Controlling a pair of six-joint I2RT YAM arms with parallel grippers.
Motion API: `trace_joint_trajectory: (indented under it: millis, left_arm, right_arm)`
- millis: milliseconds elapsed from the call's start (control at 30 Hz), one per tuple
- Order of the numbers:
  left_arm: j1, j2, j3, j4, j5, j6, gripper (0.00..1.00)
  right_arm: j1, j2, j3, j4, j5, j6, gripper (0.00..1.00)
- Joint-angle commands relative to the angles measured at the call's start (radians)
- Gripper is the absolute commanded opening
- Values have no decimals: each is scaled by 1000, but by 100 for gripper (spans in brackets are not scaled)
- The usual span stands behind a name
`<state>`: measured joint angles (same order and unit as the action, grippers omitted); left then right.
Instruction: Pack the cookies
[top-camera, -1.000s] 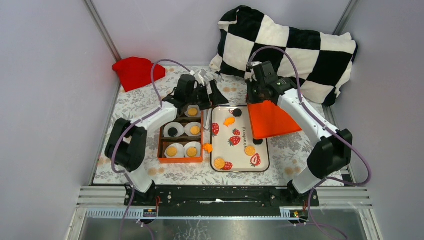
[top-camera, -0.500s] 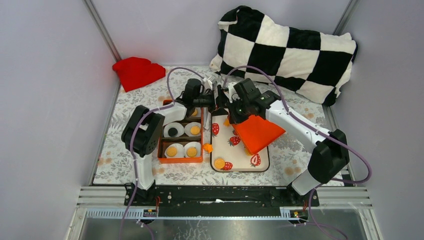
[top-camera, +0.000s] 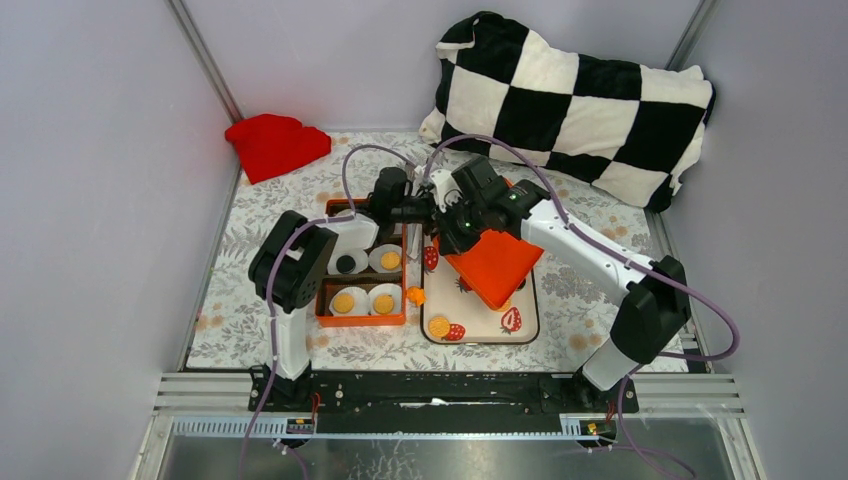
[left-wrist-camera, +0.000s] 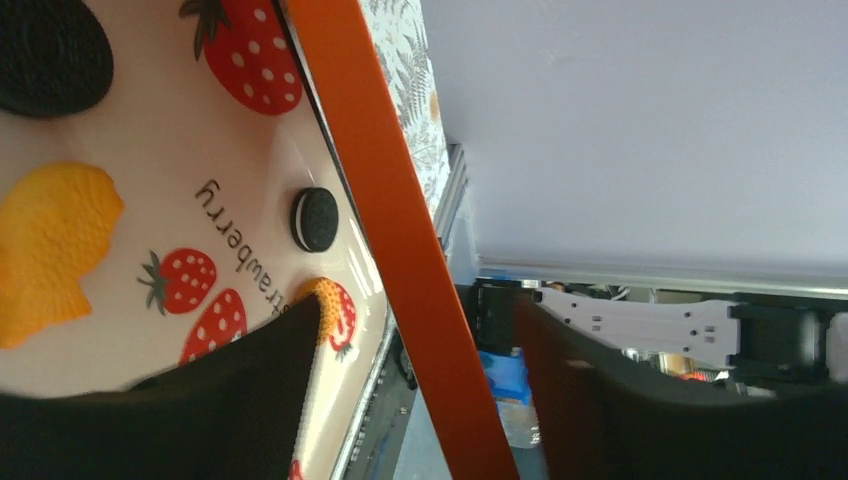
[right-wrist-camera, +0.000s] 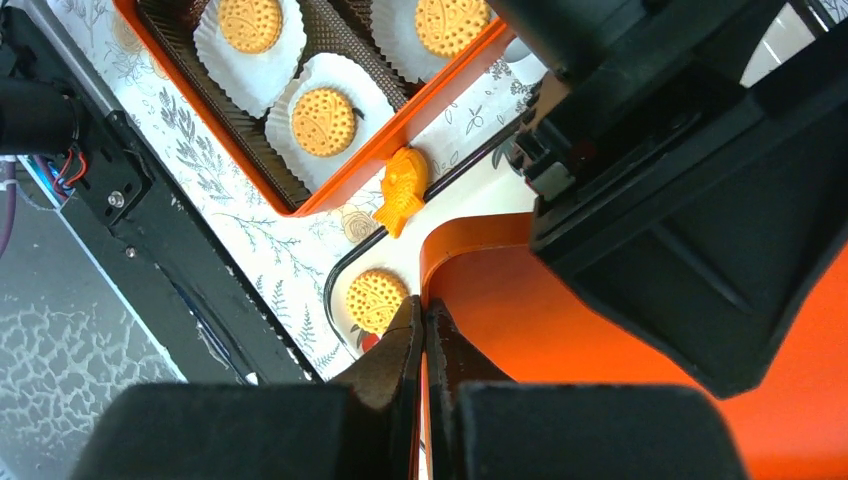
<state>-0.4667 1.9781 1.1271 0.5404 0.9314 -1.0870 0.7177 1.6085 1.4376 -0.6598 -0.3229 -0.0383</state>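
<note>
The right claw (right-wrist-camera: 423, 322) is clenched on the near edge of the orange lid (top-camera: 495, 265). The left claw (left-wrist-camera: 420, 318) stands released, its fingers astride the lid's far edge without touching it. This looks like a handover or a two-armed steadying of the lid above the tabletop (top-camera: 250, 220). The lid hangs tilted over the strawberry tray (top-camera: 484, 318), beside the orange box (top-camera: 322, 300). To do this well, the left claw should probably slide further onto the edge before it closes. The right should likely let go only once that grip is firm. The lid's low corner needs watching, since it could sweep the loose pieces beneath it. Some cookies (right-wrist-camera: 323, 121) sit in paper cups inside the box, while others lie loose on the tray: a golden one (right-wrist-camera: 377, 298) and a black one (left-wrist-camera: 318, 219). A fish-shaped biscuit (right-wrist-camera: 400, 190) lies between box and tray.
</note>
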Motion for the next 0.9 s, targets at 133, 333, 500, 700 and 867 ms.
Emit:
trace_joint_trajectory:
  millis: [133, 333, 500, 700, 867]
  left_arm:
    - [-7, 3, -41, -28, 11, 45, 30]
    - [-7, -12, -1, -146, -13, 106, 6]
    - [-6, -24, 73, -311, -43, 192, 1]
    - [10, -22, 177, -455, -55, 223, 0]
    - [10, -13, 349, -714, -97, 312, 0]
  right_arm:
    - [32, -6, 104, -25, 54, -33, 1]
    - [110, -34, 83, -44, 384, 27, 24]
    - [224, -87, 20, -47, 708, 65, 58]
    - [355, -94, -56, -117, 904, 137, 60]
    - [458, -30, -85, -183, 1050, 246, 60]
